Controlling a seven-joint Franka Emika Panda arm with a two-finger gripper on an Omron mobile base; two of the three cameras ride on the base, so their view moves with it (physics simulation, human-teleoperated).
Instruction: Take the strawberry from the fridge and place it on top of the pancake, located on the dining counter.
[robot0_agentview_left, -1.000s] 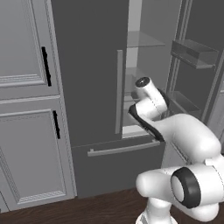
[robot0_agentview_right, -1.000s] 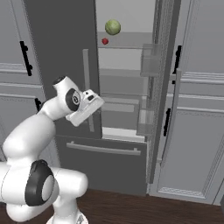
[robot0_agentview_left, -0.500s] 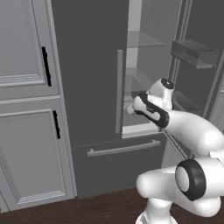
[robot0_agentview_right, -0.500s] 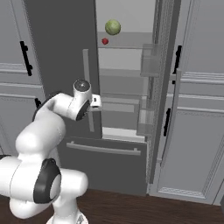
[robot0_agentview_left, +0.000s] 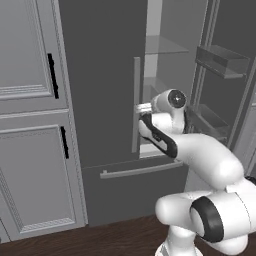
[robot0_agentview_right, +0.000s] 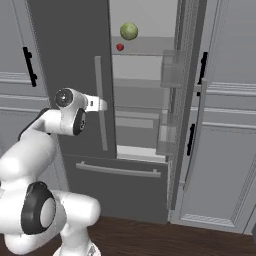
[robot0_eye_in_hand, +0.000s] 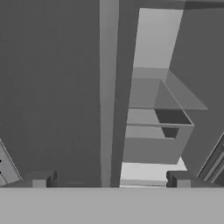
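In the right base view, light grey panelled cabinets with black handles (robot0_agentview_right: 15, 100) flank the tall dark grey french-door fridge (robot0_agentview_right: 70, 75). The hand (robot0_agentview_right: 103, 104) sits in front of the long grey bar handle (robot0_agentview_right: 101, 105) of the closed left door; in the hand view its dark fingertips (robot0_eye_in_hand: 41, 178) stand wide apart, holding nothing. Right of that, on an upper glass shelf, lies the tiny bright red strawberry (robot0_agentview_right: 120, 47), just below-left of the round pale green cabbage (robot0_agentview_right: 129, 31). The right door (robot0_agentview_right: 177, 100) hangs open.
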